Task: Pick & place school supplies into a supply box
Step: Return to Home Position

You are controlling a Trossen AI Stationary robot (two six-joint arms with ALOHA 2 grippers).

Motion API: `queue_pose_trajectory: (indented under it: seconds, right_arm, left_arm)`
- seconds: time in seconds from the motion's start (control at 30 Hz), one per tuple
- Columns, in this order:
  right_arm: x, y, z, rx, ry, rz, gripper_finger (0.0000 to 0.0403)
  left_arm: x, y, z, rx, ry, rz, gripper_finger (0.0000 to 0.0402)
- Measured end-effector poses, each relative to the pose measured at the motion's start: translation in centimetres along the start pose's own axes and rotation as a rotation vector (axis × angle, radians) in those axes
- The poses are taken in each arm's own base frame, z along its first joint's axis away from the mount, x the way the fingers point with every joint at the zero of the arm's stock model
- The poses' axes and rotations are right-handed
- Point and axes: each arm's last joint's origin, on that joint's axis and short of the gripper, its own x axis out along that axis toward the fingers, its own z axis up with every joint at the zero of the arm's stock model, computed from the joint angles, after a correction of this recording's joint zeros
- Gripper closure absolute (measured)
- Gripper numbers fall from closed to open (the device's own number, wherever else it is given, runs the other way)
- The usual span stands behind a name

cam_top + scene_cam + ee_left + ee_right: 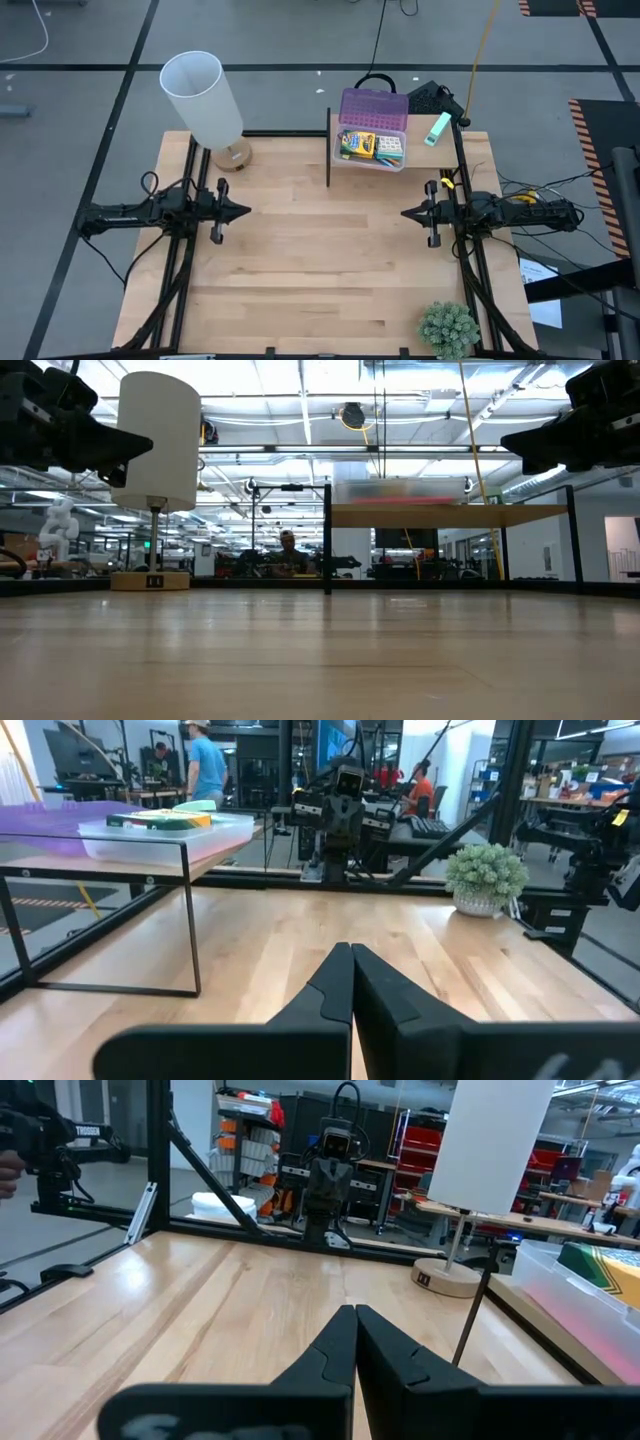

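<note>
The clear supply box (372, 142) with its purple lid open sits on a raised shelf at the table's far side. Inside it lie a green-yellow crayon box (357, 143) and other supplies. The box (165, 832) also shows in the left wrist view, and the box (585, 1285) in the right wrist view. My left gripper (243, 211) hovers shut over the table's left side, pointing right. My right gripper (408, 213) hovers shut over the right side, pointing left. Neither holds anything.
A white cylinder lamp (208, 100) stands at the far left. A small green potted plant (447, 328) sits at the near right corner. A mint-green object (438, 128) lies on the shelf (470, 150) right of the box. The wooden tabletop (320, 270) lies between the arms.
</note>
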Motion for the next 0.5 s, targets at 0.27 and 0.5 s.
queue_pose_trajectory:
  seconds: [0.27, 0.5]
  right_arm:
    - [0.00, 0.00, 0.00, 0.000, 0.000, 0.000, 0.0403]
    - [0.00, 0.00, 0.00, 0.000, 0.000, 0.000, 0.0403]
  left_arm:
    - [0.02, 0.00, -0.02, 0.092, 0.002, -0.001, 0.0401]
    - [0.02, 0.04, -0.01, 0.084, 0.002, 0.012, 0.0380]
